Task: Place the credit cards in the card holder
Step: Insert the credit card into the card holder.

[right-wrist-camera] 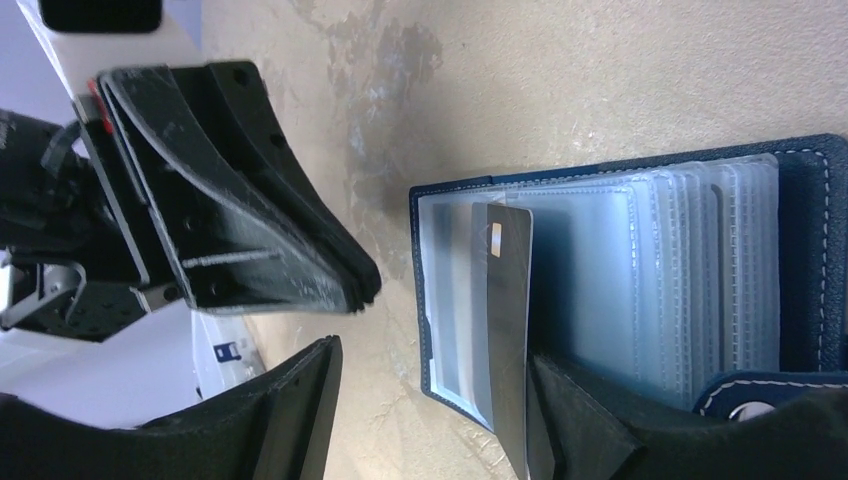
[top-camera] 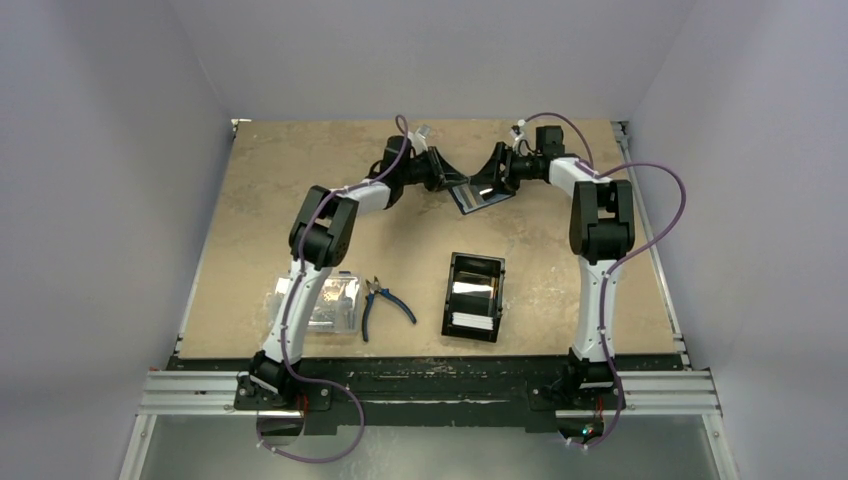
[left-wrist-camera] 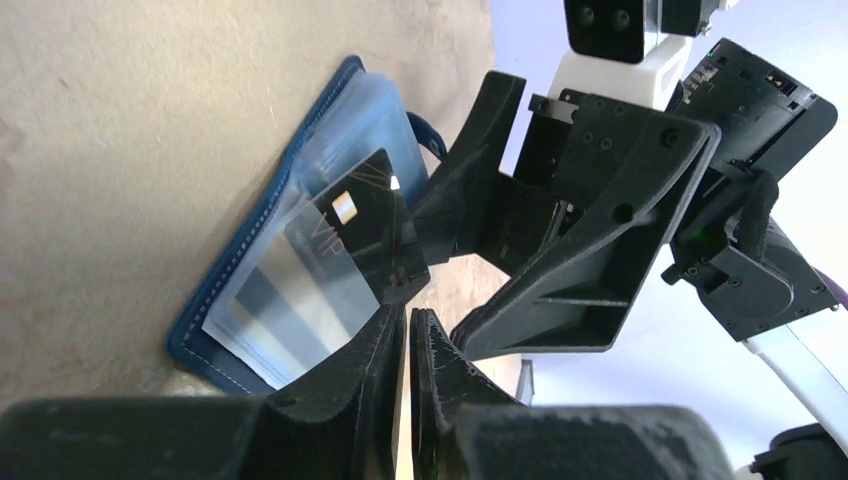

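- Left tool (left-wrist-camera: 410,320) was held almost clenched, nothing gripped, just beside a dark credit card (left-wrist-camera: 355,235).
- That credit card was lodged in the open card holder (right-wrist-camera: 805,250), laid far out on the tabletop (left-wrist-camera: 120,150).
- Right tool (right-wrist-camera: 435,360) was spread wide at the holder's edge.

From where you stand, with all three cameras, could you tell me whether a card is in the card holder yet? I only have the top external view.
Observer: Yes. A dark card printed VIP lies on the clear sleeves of the open card holder. It looks partly slid in, with one end past the holder's edge.
Operator: Thank you. Is the right gripper clamping it?
Observer: No. The right gripper is open. The card sits inside its gap, close beside one finger, and I cannot tell whether they touch.
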Controlling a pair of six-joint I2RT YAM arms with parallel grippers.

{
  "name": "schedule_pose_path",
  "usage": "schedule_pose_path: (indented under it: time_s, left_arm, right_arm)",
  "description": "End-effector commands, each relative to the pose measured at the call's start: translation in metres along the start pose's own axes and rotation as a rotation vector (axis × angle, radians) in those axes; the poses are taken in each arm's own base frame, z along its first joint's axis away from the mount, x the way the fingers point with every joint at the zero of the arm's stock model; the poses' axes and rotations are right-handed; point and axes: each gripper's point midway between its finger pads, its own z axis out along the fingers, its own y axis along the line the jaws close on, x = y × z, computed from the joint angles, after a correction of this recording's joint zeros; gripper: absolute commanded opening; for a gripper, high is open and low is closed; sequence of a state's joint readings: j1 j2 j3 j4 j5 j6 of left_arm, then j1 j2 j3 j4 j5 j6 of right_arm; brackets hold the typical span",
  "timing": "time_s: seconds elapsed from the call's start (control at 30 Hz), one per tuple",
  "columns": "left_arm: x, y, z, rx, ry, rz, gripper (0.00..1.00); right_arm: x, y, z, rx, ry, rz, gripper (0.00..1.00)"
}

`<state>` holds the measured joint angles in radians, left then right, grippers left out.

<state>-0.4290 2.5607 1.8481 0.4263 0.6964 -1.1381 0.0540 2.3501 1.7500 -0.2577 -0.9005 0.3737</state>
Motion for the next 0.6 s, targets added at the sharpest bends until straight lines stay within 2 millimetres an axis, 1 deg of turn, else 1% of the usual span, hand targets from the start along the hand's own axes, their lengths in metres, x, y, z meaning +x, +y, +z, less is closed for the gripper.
schedule_pose_path:
  time_s: [0.0, 0.03, 0.1, 0.2, 0.27, 0.33, 0.43, 0.57]
  left_arm:
    - [-0.038, -0.024, -0.015, -0.016, -0.073, 0.111, 0.11]
    - [-0.039, -0.023, -0.017, -0.032, -0.078, 0.114, 0.11]
    - [-0.039, -0.015, -0.020, -0.084, -0.087, 0.111, 0.12]
    - [-0.036, 0.007, -0.029, -0.212, -0.109, 0.112, 0.16]
    - [-0.034, 0.014, -0.033, -0.269, -0.114, 0.138, 0.20]
    - [-0.030, 0.008, -0.030, -0.247, -0.097, 0.146, 0.22]
    - [-0.019, -0.003, -0.024, -0.187, -0.057, 0.135, 0.23]
    - [-0.006, 0.000, -0.023, -0.220, -0.040, 0.130, 0.21]
  right_arm:
    - [0.007, -0.007, -0.004, 0.043, -0.002, -0.018, 0.72]
    - [0.004, -0.007, -0.006, 0.036, -0.021, -0.012, 0.73]
    - [-0.002, -0.005, -0.011, 0.023, -0.067, 0.019, 0.76]
    - [-0.010, 0.001, -0.015, 0.019, -0.109, 0.037, 0.77]
    - [-0.015, 0.003, -0.017, 0.036, -0.132, 0.020, 0.77]
    - [-0.020, 0.003, -0.020, 0.065, -0.148, -0.006, 0.78]
    - [-0.023, -0.001, -0.021, 0.127, -0.147, -0.043, 0.77]
    - [-0.024, -0.007, -0.025, 0.196, -0.121, -0.094, 0.77]
